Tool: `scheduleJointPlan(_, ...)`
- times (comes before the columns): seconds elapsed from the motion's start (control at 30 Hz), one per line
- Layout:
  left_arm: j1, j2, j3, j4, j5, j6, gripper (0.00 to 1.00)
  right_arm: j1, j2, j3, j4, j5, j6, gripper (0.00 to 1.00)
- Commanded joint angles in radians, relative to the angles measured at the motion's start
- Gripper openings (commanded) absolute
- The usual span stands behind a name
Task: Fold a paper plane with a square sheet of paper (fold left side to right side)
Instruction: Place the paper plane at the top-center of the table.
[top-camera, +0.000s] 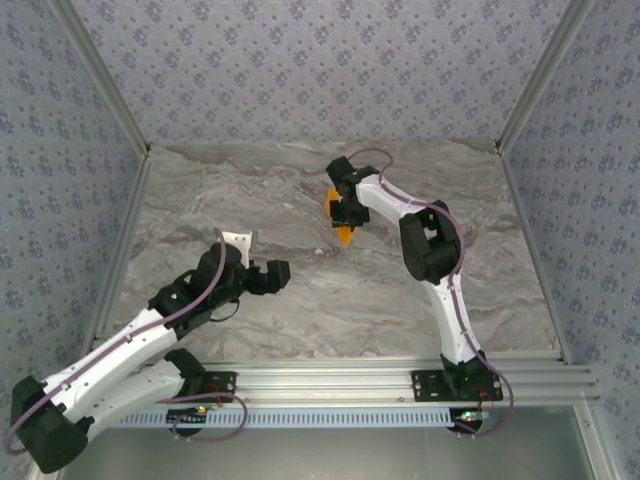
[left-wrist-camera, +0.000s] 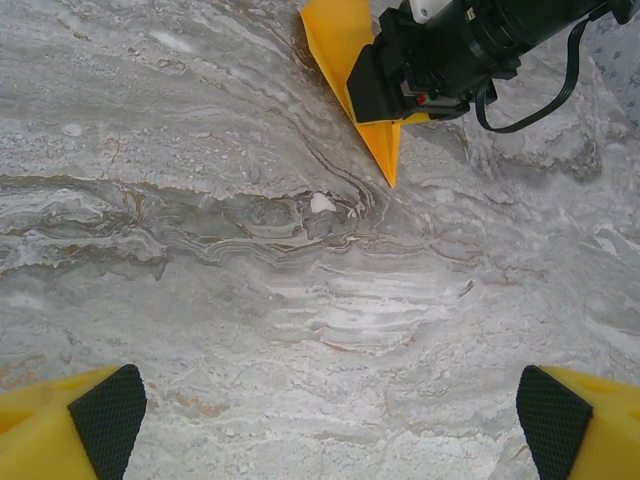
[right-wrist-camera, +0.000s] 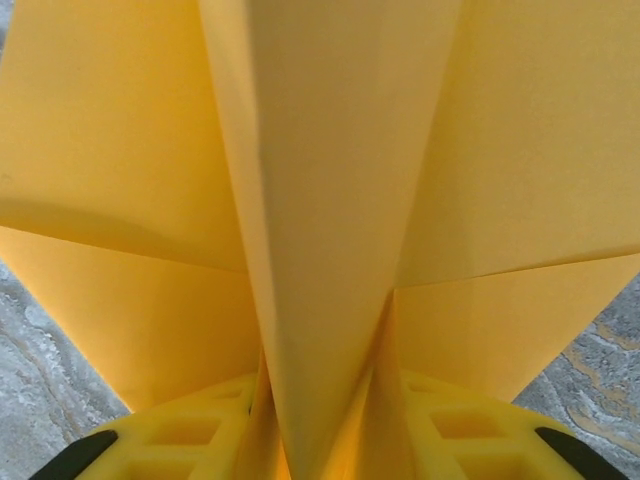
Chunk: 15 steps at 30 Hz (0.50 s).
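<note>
The paper plane (top-camera: 345, 236) is a bright-orange dart on the marble table, its sharp nose pointing toward the near edge. My right gripper (top-camera: 347, 213) sits over its middle. In the right wrist view the plane's centre fold (right-wrist-camera: 330, 200) stands between the yellow fingers (right-wrist-camera: 190, 430), which are parted a little, and the wings spread to both sides. The left wrist view has the plane (left-wrist-camera: 345, 40) at the top with the right gripper (left-wrist-camera: 385, 85) on it. My left gripper (left-wrist-camera: 330, 420) is wide open over bare marble, well short of the plane, with nothing between its pads (left-wrist-camera: 105, 415).
The grey marble table (top-camera: 300, 310) is fenced by aluminium posts and patterned walls at the left, right and back. An aluminium rail (top-camera: 340, 385) with both arm bases runs along the near edge. My left arm (top-camera: 150, 335) lies low across the near left.
</note>
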Motion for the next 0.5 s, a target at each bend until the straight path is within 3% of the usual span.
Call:
scheduleJointPlan(0.0,0.005,-0.014,0.0,-0.01,-0.017,0.004,0.98,0.007,0.041,-0.004,-0.075,0.008,-0.02,0.36)
scheduleJointPlan(0.27,0.008,-0.006,0.049,-0.037,-0.05,0.049,0.98,0.017,-0.029,0.007,-0.098,0.058,-0.032,0.38)
scheduleJointPlan(0.47,0.065,0.003,0.069,-0.061,-0.04,0.042,0.98,0.022,-0.08,0.005,-0.138,0.092,-0.036,0.43)
